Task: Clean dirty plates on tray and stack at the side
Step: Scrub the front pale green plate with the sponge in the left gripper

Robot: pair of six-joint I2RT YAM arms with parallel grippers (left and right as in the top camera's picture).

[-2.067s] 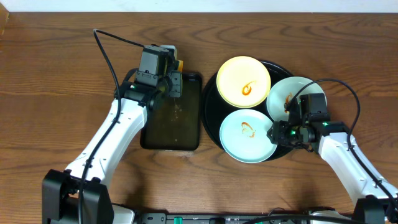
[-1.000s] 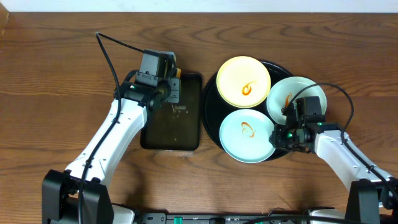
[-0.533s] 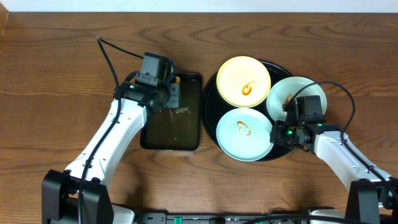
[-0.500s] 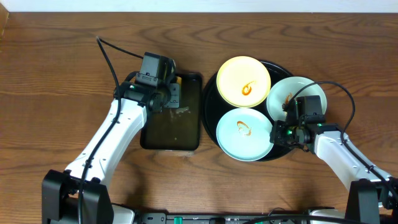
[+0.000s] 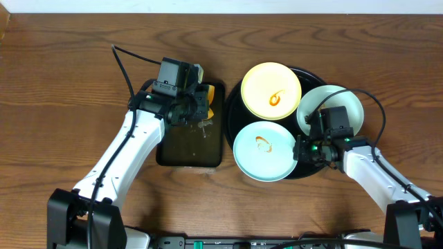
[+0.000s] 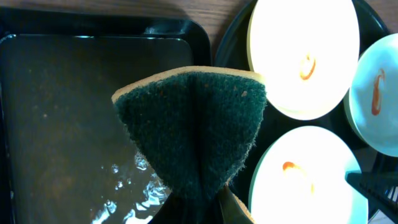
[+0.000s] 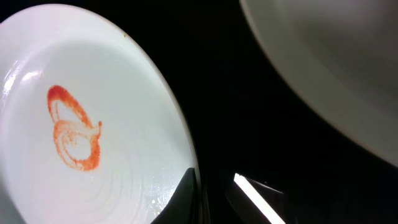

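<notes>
Three plates lie on the round black tray (image 5: pixel 234 114): a pale yellow plate (image 5: pixel 270 90) at the back, a blue-white plate (image 5: pixel 263 150) in front and another blue-white plate (image 5: pixel 340 102) at the right. Orange sauce marks the yellow and front plates. My right gripper (image 5: pixel 299 151) is shut on the front plate's right rim (image 7: pixel 180 155), one finger (image 7: pixel 185 191) lying on its top face. My left gripper (image 5: pixel 197 105) is shut on a green and yellow sponge (image 6: pixel 193 118), which hangs over the right edge of the rectangular tray (image 5: pixel 188 145), next to the round tray.
The rectangular black tray (image 6: pixel 56 124) holds shallow water with a few bubbles. My right wrist overhangs the right plate. Bare wooden table (image 5: pixel 62 83) lies left of and behind both trays.
My right gripper has shut on the front plate's rim and drawn that plate left. My left gripper has carried the sponge right, towards the round tray.
</notes>
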